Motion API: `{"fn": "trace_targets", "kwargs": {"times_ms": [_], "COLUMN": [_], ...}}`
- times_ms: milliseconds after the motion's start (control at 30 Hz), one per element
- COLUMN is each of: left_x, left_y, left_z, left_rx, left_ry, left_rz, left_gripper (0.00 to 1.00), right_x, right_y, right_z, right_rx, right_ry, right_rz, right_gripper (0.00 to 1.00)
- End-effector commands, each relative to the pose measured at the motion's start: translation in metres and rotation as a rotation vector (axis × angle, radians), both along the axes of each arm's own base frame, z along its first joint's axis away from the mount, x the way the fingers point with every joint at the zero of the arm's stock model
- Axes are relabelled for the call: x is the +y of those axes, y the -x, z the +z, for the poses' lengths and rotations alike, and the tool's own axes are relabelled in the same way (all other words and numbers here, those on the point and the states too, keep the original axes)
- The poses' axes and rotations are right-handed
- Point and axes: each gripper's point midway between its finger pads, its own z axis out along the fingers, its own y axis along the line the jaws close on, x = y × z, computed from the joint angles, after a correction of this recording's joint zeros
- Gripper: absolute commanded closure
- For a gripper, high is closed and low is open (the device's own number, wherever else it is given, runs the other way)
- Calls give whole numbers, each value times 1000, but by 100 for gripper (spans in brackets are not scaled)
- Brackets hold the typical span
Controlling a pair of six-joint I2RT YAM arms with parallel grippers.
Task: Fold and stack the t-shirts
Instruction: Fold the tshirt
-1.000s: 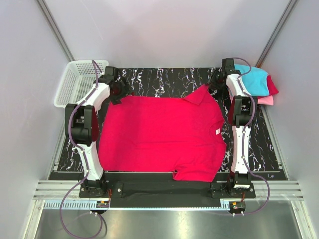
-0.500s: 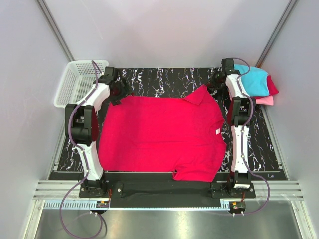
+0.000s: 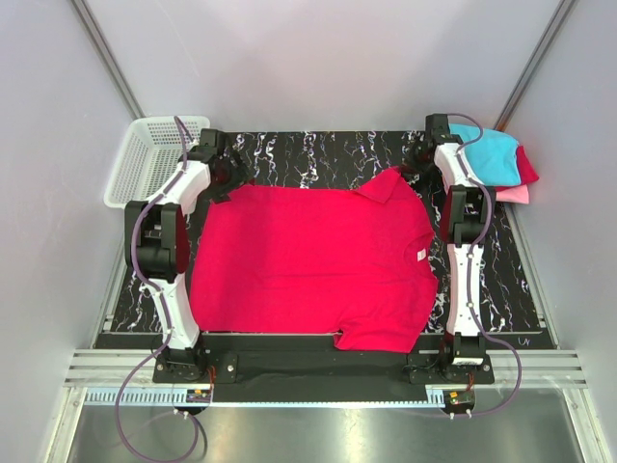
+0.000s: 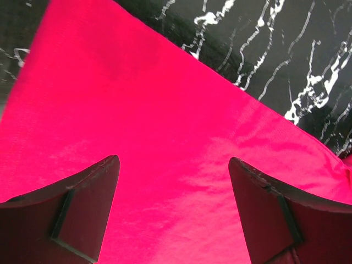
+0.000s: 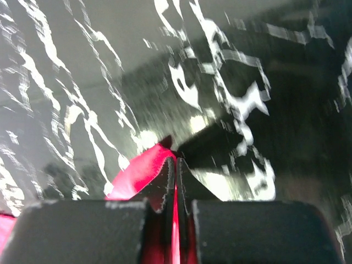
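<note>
right wrist, red t-shirt (image 5: pixel 138 169) inside right hand (image 5: pixel 175 163)

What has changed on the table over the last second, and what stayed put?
The right end effector closed on the far sleeve of the crimson t-shirt, pinching red cloth between its jaws. The left end effector stayed open over the shirt's far left corner. The shirt's body, the pile of t-shirts at the far right and the white basket did not move.
</note>
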Motion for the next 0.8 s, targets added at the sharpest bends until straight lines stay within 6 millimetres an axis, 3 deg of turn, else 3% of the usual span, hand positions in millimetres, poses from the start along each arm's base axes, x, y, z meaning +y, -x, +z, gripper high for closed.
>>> {"fn": "trace_targets", "kwargs": {"times_ms": [0,33,100,133,200,233,333,367,567,767], "left_x": [22,25,35,39,50,56,60,61,73,90], "left_y": [-22,-25,-31,-34,-40,-42,-52,-54,-69,-93], "left_z": [11,9,4,2,1,-8,-12,-24,-30,-15], "left_rx": [-61,-59,-45,-40,-37,-22,-14,8,2,-57], "left_ry": [-70,-80,-115,-131,-179,-208,-224,-234,-303,-412], "left_rz": [61,74,112,129,176,199,222,230,287,308], "left_gripper": [15,16,17,19,22,24,27,30,39,41], "right_x": [-1,1,-4,-3,-6,-6,-14,-19,-18,-9], "right_y": [17,19,28,30,37,39,46,47,49,51], "right_z": [39,57,63,81,87,102,116,117,131,133], "right_rx": [-14,-38,-32,-60,-59,-82,-99,-97,-123,-126], "right_ry": [119,126,143,145,152,157,193,217,218,180], "right_rz": [-2,-2,-11,-11,-12,-15,-32,-46,-35,-11], "right_gripper": [100,100,100,100,100,100,100,100,100,100]}}
